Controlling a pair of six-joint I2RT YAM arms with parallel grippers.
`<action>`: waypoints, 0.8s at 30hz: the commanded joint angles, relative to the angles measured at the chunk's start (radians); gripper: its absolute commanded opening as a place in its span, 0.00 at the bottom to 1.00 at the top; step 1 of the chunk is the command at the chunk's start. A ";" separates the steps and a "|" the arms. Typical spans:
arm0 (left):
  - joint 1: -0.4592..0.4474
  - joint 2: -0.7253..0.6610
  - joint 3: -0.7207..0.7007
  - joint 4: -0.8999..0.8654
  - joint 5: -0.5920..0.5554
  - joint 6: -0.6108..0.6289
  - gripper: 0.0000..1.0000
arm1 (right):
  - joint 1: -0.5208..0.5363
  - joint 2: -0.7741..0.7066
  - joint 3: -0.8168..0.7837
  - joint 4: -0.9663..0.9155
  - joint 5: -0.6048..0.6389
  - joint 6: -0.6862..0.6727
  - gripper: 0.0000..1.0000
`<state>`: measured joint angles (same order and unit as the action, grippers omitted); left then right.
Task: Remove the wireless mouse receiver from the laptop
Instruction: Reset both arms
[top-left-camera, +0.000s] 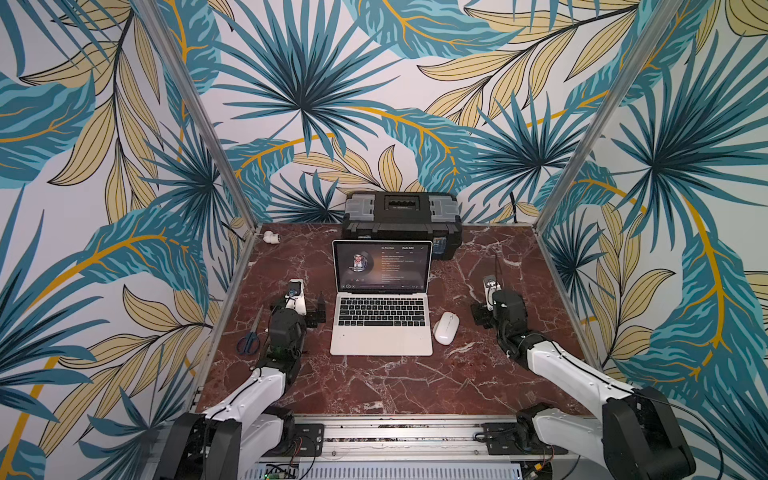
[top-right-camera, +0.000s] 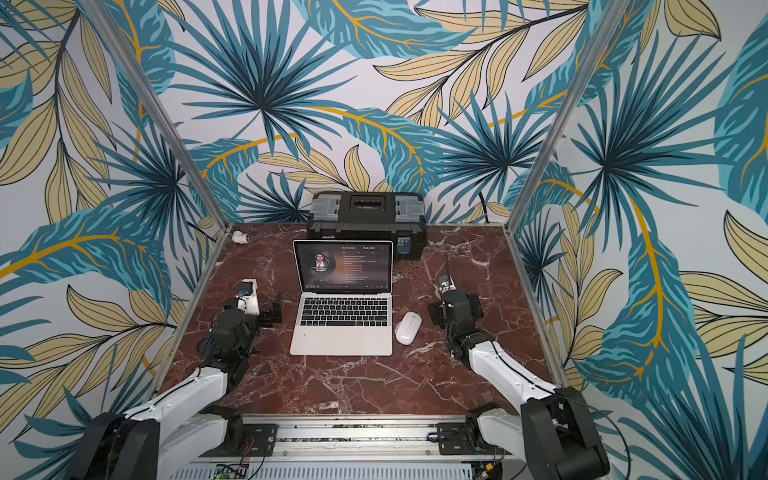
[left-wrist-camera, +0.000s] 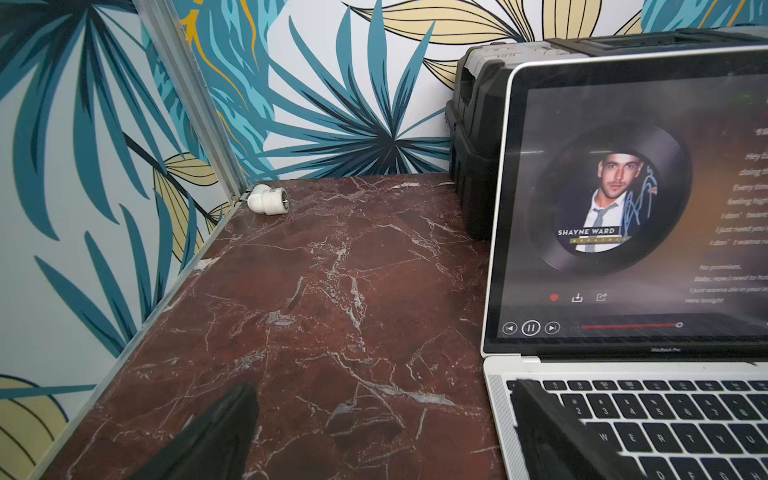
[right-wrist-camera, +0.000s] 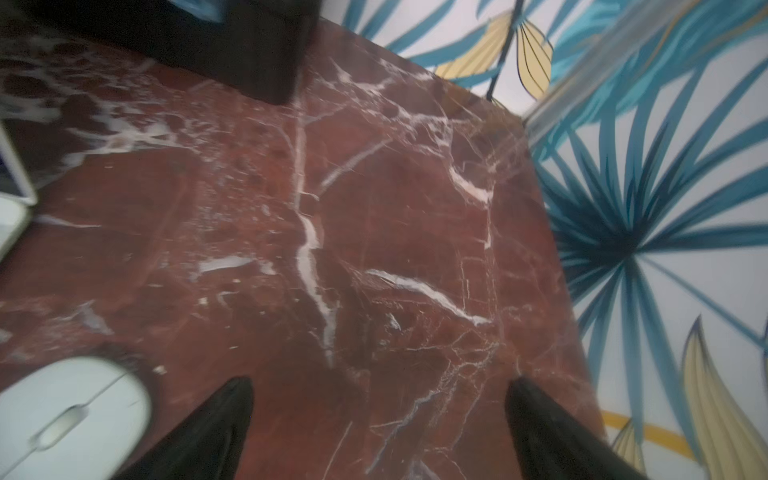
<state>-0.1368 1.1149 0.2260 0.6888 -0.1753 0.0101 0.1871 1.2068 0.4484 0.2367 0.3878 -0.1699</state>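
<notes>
Both claws stood spread and empty: the left claw (left-wrist-camera: 382, 388) at the laptop's left side, the right claw (right-wrist-camera: 380, 382) over bare worktop (top-left-camera: 374, 386) near the wireless mouse (top-left-camera: 446, 328). The laptop (top-left-camera: 381, 316) sat mid-worktop, its receiver not visible in any view. A pinch on so small a stub could slip, or shove the laptop sideways. Its screen (left-wrist-camera: 623, 124) read "SHAYNE WARD"; the bezel (left-wrist-camera: 665, 350), "MacBook Pro".

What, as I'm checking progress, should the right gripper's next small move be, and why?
Probably swing the open, empty right gripper toward the slim silver laptop: it hovers over bare red marble tabletop, and no receiver is visible yet.
</notes>
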 joint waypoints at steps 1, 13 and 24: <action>0.011 0.172 -0.037 0.319 0.062 0.114 1.00 | -0.081 0.070 -0.022 0.282 -0.173 0.126 1.00; 0.062 0.389 0.102 0.266 0.148 0.099 1.00 | -0.147 0.304 -0.102 0.740 -0.342 0.140 0.99; 0.091 0.403 0.183 0.130 0.115 0.050 1.00 | -0.153 0.303 -0.035 0.608 -0.245 0.192 0.99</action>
<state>-0.0513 1.5234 0.3855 0.8581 -0.0525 0.0700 0.0387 1.5112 0.4137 0.8654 0.1291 0.0013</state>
